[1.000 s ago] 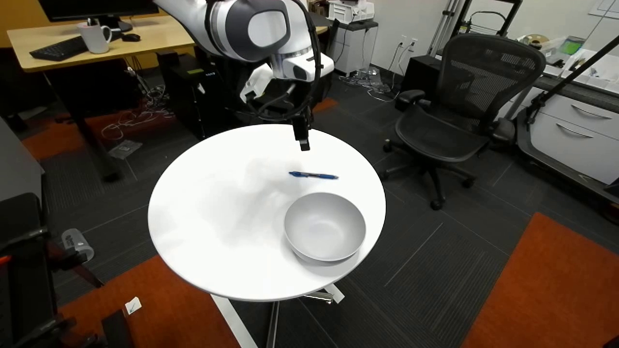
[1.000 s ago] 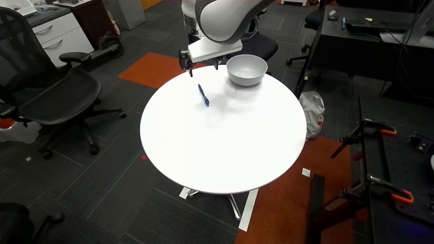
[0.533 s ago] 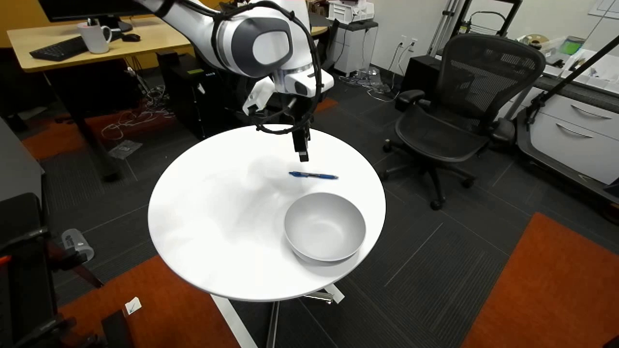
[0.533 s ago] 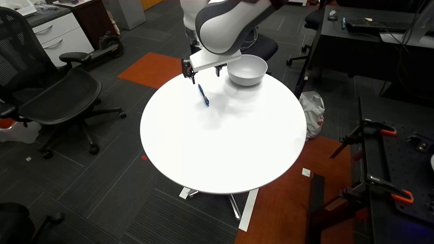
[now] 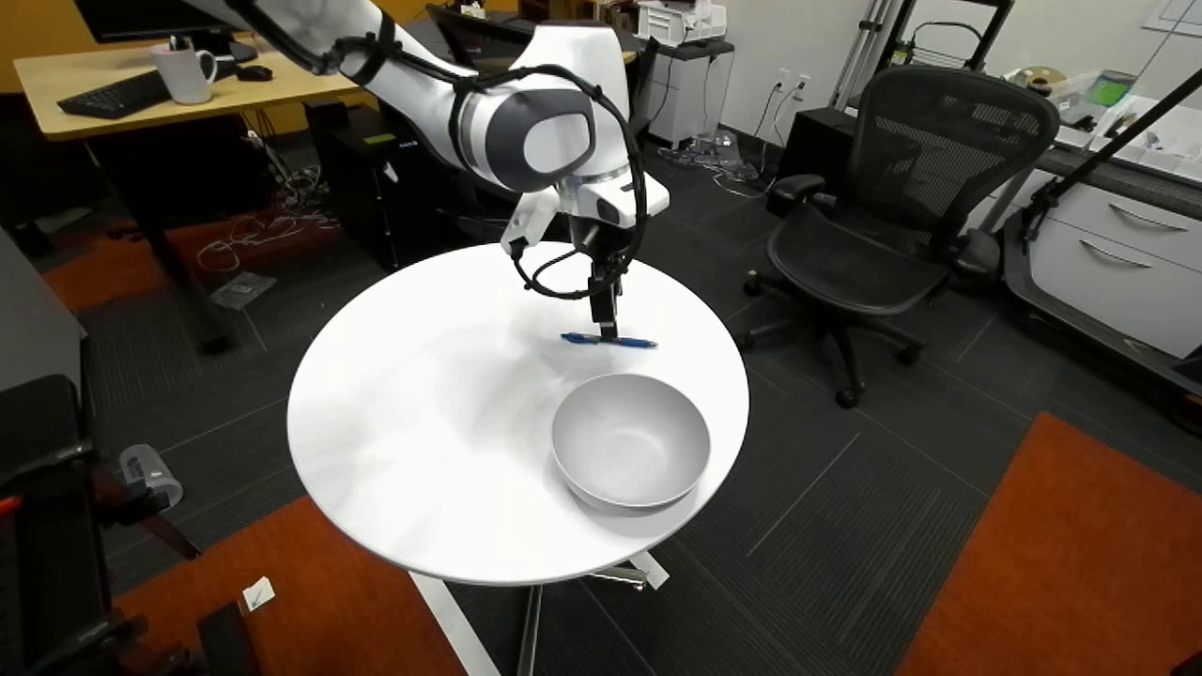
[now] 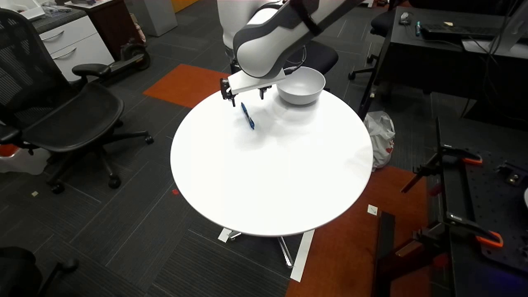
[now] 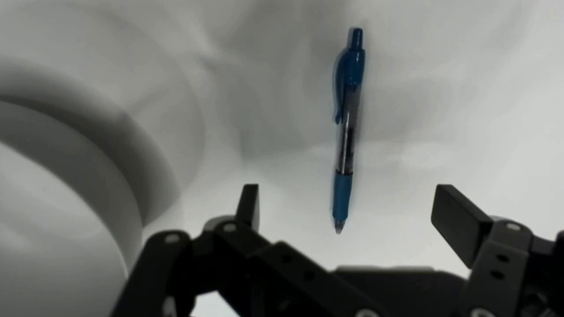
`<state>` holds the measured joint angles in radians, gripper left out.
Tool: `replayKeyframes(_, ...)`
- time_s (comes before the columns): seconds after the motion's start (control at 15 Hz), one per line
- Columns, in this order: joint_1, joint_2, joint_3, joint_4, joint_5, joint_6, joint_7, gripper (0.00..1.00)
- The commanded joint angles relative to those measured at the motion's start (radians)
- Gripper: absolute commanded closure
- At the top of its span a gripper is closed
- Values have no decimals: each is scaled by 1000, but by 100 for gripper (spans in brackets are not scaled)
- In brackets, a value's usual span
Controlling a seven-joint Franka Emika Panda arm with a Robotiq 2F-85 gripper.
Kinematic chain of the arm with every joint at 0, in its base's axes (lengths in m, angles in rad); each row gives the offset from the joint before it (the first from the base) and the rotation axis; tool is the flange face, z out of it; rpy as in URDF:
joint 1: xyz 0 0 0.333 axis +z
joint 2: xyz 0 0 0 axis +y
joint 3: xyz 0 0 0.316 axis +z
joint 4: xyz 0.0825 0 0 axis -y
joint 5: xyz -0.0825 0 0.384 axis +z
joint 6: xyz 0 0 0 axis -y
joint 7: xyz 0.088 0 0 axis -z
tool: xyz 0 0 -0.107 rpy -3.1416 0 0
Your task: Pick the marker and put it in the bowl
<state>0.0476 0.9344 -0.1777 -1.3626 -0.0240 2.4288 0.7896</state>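
Observation:
The marker, a thin blue pen (image 7: 343, 193), lies flat on the white table in the wrist view, tip toward my gripper. It also shows in both exterior views (image 5: 578, 338) (image 6: 246, 114). The pale grey bowl (image 5: 631, 441) stands upright beside it; it also shows in an exterior view (image 6: 300, 86) and at the left of the wrist view (image 7: 105, 189). My gripper (image 7: 348, 198) is open wide and holds nothing. Its fingers stand apart on either side of the pen's grip end, not touching it. In an exterior view the gripper (image 6: 248, 100) is low over the table.
The round white table (image 5: 394, 451) bears the pen and the bowl; the bowl stands near its edge. A black office chair (image 5: 873, 235) stands beyond the table. A wooden desk (image 5: 310, 70) is behind the arm. A black bench (image 6: 486, 165) stands off to one side.
My gripper has come down toward the table and shifted a little so that it is over the pen. It stays open. The pen and bowl have not moved.

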Motion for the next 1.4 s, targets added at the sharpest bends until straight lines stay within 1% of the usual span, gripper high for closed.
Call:
replayKeyframes(0.0, -2, 61, -3, 81, 28, -16, 11, 0)
replayKeyframes(0.87, -5, 140, -9, 147, 42, -18, 24, 0)
replayKeyframes(0.93, -6, 144, -9, 149, 42, -12, 22, 25)
replayKeyframes(1.0, -6, 147, -11, 152, 43, -11, 23, 26)
replayKeyframes(1.2, -14, 157, -8, 162, 49, -13, 21, 50)
replayKeyframes(1.33, -15, 160, -8, 168, 54, -14, 22, 64)
